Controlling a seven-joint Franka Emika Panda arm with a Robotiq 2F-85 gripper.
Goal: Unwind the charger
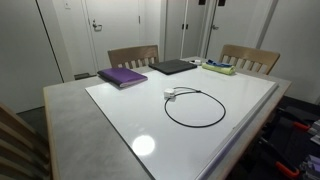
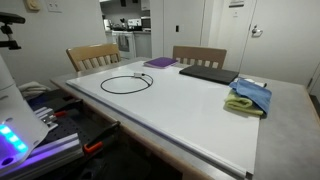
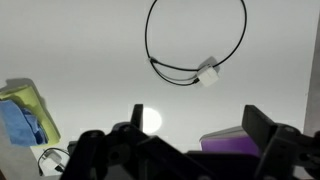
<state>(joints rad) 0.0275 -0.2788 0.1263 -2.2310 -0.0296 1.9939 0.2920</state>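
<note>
The charger is a thin black cable [image 1: 196, 108] coiled in a loop on the white table top, with a small white plug block [image 1: 170, 94] at one end. It also shows in the other exterior view [image 2: 127, 84]. In the wrist view the loop [image 3: 196, 45] lies at the top, its white plug [image 3: 208, 73] at the lower side. My gripper [image 3: 190, 135] is open and empty, high above the table, its two dark fingers spread at the bottom of the wrist view. The arm's white base shows at the left of the second exterior view.
A purple book [image 1: 122, 76] and a flat dark laptop [image 1: 172, 67] lie at the far side. Blue and yellow-green cloths [image 2: 248, 97] lie near the laptop [image 2: 208, 73]. Wooden chairs [image 1: 132, 56] stand round the table. The book's corner [image 3: 235, 145] shows between the fingers.
</note>
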